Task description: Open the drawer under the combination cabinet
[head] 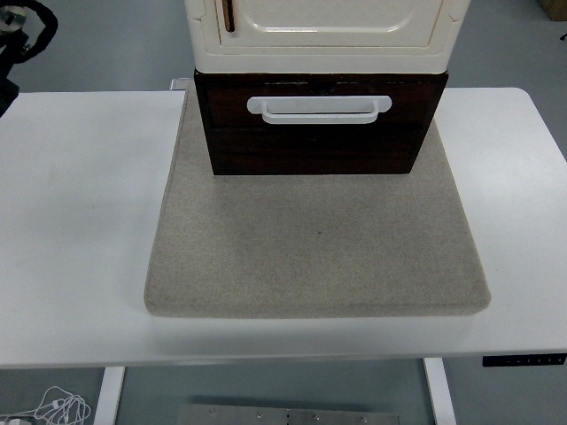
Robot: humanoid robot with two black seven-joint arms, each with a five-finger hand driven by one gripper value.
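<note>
One desk [80, 221], and one grey mat [314, 252] spread on it. One cream cabinet [323, 35] on top, one dark drawer [319, 137] under it, one white handle [319, 108] across the drawer front. One bit of black arm [22, 31] shows top left, and one white cable bundle [53, 409] sits below the desk.

Black robot arm [19, 40] at the top left corner, looped black cable, small patch of pale grey housing

A dark wooden drawer [319, 137] with a white handle [319, 108] sits under a cream cabinet [323, 35] on a grey mat [319, 257].
</note>
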